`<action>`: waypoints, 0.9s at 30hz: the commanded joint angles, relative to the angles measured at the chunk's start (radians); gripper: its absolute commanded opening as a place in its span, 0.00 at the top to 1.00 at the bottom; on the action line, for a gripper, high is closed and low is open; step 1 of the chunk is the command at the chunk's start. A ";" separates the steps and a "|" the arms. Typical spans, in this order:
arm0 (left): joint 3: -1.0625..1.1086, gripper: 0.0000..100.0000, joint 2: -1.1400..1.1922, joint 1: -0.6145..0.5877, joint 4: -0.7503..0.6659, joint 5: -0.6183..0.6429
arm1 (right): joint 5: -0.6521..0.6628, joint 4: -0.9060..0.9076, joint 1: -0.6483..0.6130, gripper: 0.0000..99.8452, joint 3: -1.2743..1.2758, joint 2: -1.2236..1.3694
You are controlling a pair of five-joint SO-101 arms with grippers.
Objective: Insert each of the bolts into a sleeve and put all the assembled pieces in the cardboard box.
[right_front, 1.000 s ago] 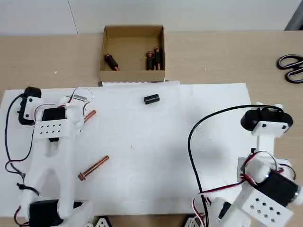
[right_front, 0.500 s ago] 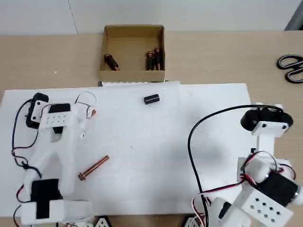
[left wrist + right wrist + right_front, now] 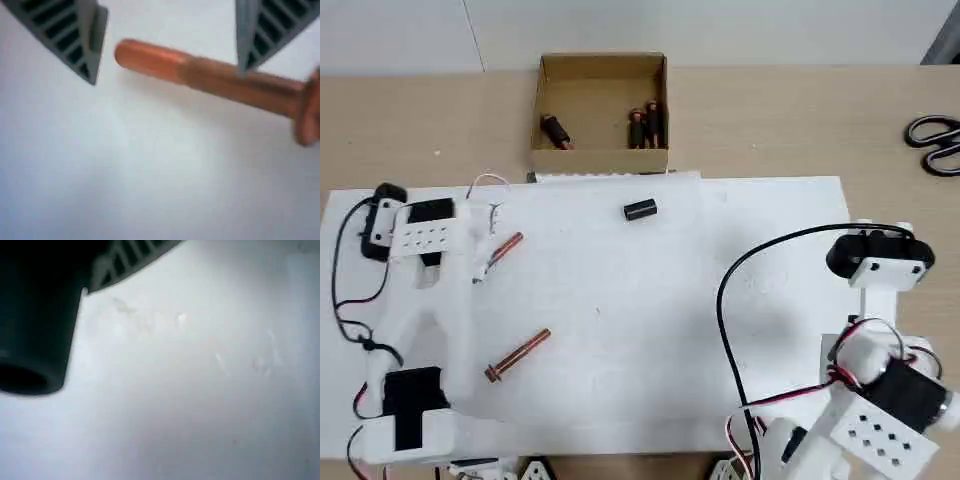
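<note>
A copper bolt (image 3: 506, 247) lies on the white foam sheet (image 3: 720, 300) at the left. My left gripper (image 3: 485, 262) is open right over this bolt (image 3: 210, 80), one grey finger (image 3: 75, 35) past its tip and the other over its shaft. A second copper bolt (image 3: 518, 355) lies nearer the front. A loose black sleeve (image 3: 640, 210) rests near the sheet's far edge. My right gripper (image 3: 65, 270) is shut on another black sleeve (image 3: 35, 325), low over the foam at the right. The cardboard box (image 3: 603, 66) behind the sheet holds three assembled pieces (image 3: 646, 125).
Scissors (image 3: 935, 140) lie on the wooden table at the far right. A black cable (image 3: 725, 300) loops from the right arm (image 3: 875, 262) across the sheet's right half. The middle of the foam is open space.
The left arm has swung a little left and back. The bolt under its gripper still lies in the same place on the foam. The right arm has not moved.
</note>
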 commanded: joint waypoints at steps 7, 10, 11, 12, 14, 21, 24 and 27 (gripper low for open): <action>-0.016 0.82 -0.003 -0.034 0.081 0.000 | 0.012 -0.022 0.005 0.99 -0.003 -0.012; -0.016 0.82 -0.003 -0.025 0.080 0.000 | 0.012 -0.022 0.005 0.99 -0.003 -0.012; -0.016 0.82 -0.003 -0.015 0.081 0.000 | 0.012 -0.022 0.005 0.99 -0.003 -0.012; -0.016 0.82 -0.003 -0.009 0.083 0.000 | 0.012 -0.022 0.005 0.99 -0.003 -0.012; -0.015 0.82 -0.003 -0.002 0.083 0.000 | 0.012 -0.022 0.005 0.99 -0.003 -0.012; -0.022 0.82 -0.003 0.054 0.117 -0.002 | 0.012 -0.022 0.005 0.99 -0.003 -0.013; -0.016 0.82 -0.003 0.055 0.098 -0.002 | 0.012 -0.022 0.005 0.99 -0.003 -0.013; -0.016 0.82 0.014 0.040 0.071 -0.002 | 0.012 -0.022 0.005 0.99 -0.003 -0.015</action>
